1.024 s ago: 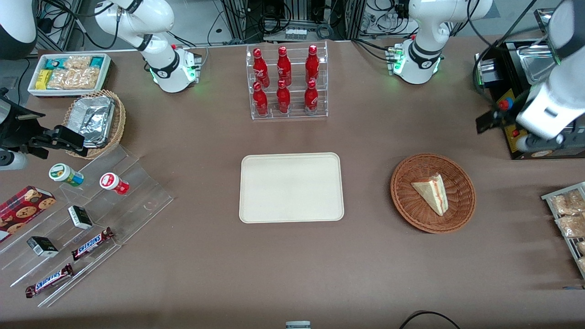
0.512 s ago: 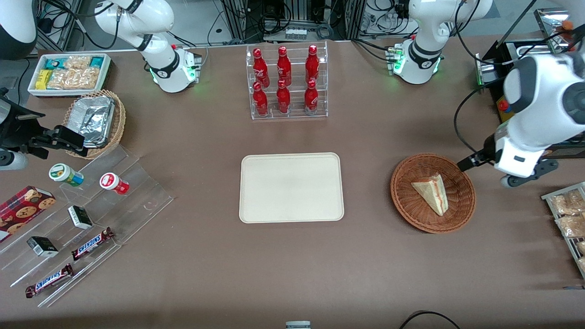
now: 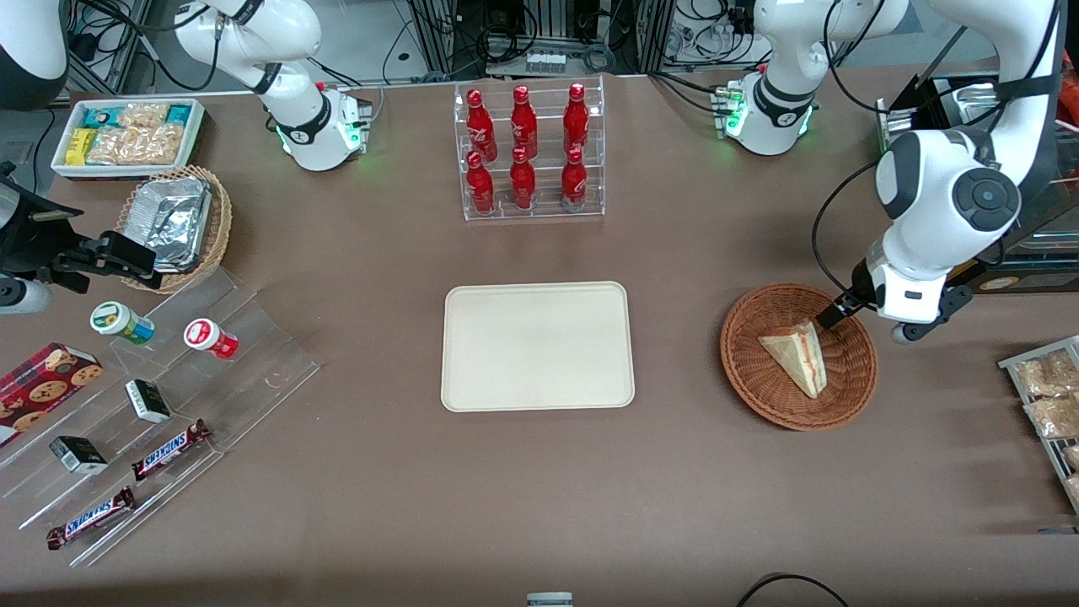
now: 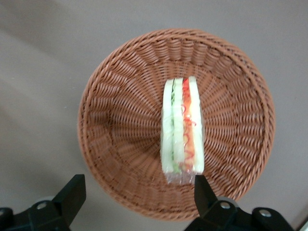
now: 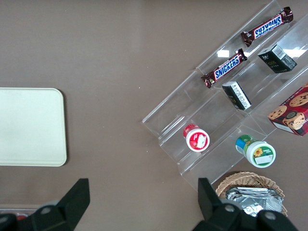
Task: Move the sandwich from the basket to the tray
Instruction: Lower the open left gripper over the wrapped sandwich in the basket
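The gripper (image 4: 137, 192) hung above the basket (image 4: 110, 144) with jaws spread wide — apparently lined up to straddle the sandwich (image 4: 183, 127).

Brown table (image 3: 379, 472) fills view; cable-strewn equipment racks (image 3: 539, 34) along its edge farthest from front camera; even lighting.

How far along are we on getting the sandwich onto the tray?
Nothing is moved yet: the sandwich lies in the basket and the tray holds nothing. In hand: the left end effector hovers open above the sandwich. Left: grasp, lift, carry, set down.
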